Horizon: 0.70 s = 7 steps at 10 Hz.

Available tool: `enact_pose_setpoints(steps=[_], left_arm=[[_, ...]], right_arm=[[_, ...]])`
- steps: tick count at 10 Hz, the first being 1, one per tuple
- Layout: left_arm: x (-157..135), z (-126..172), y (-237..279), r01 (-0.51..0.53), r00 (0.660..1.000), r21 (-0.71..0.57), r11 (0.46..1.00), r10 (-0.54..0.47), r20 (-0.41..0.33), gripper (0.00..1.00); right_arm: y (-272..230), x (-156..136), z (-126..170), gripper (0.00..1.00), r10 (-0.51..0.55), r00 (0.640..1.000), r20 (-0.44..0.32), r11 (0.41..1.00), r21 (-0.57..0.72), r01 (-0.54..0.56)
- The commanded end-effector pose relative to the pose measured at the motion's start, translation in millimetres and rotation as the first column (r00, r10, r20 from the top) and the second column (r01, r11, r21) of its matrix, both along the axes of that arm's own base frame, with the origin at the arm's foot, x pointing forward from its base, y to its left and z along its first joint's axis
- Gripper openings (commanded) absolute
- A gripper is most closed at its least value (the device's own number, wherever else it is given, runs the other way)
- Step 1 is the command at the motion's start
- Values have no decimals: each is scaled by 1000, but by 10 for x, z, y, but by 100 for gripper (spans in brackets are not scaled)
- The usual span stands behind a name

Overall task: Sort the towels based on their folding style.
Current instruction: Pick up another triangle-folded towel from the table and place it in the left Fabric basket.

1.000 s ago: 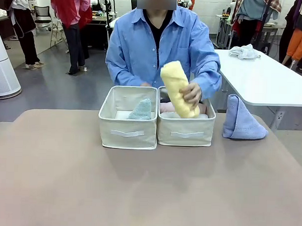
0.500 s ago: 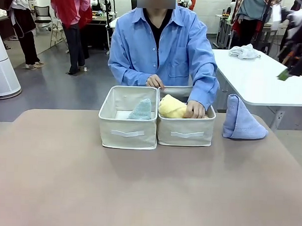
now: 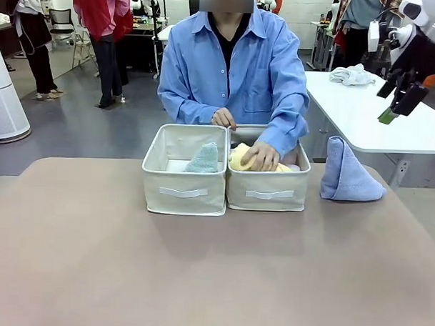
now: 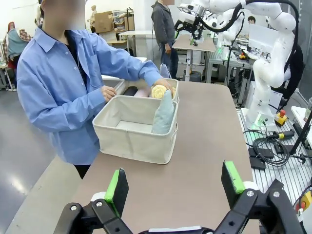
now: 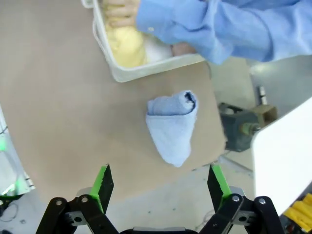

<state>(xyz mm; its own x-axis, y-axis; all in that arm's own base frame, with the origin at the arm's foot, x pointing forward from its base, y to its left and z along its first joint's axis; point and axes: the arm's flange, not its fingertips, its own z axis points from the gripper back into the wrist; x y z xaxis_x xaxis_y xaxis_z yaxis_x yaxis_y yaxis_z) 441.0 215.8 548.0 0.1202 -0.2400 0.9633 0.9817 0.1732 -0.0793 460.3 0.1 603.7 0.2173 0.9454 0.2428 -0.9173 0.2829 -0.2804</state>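
Observation:
A person's hand [image 3: 260, 156] presses a yellow rolled towel [image 3: 240, 159] into the right beige box [image 3: 266, 193], where white [image 5: 156, 48] and pink [image 5: 183, 48] rolls also lie. The left box [image 3: 183, 194] holds a mint-green cone towel [image 3: 203, 160]. On the table, right of the boxes, stands a periwinkle-blue cone towel [image 3: 349, 175]. My right gripper [image 3: 392, 110] hangs open high above that cone [image 5: 171, 126], its jaws [image 5: 160, 181] wide and nothing between them. My left gripper [image 4: 174, 183] is open too, well back from the boxes [image 4: 134, 141].
The person in a blue shirt [image 3: 231, 70] stands at the far side, both hands at the right box. A white table [image 3: 390, 119] with a whitish rag [image 3: 351, 75] stands behind at the right. The brown tabletop [image 3: 199, 277] in front of the boxes is bare.
The person has lowered the yellow roll from above the right box down into it. My right arm has come into the front view at the upper right.

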Motion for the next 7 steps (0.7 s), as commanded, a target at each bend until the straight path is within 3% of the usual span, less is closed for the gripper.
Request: enact_pose_setpoints(steps=[1, 7], left_arm=[[-21, 2, 11, 8, 1000, 0, 1000, -8, 16, 100], [-21, 2, 11, 8, 1000, 0, 1000, -8, 16, 100]], right_arm=[[37, 35, -46, 100, 6, 999, 47, 1000, -28, -5], [63, 30, 38, 100, 2, 1000, 29, 1000, -15, -2]])
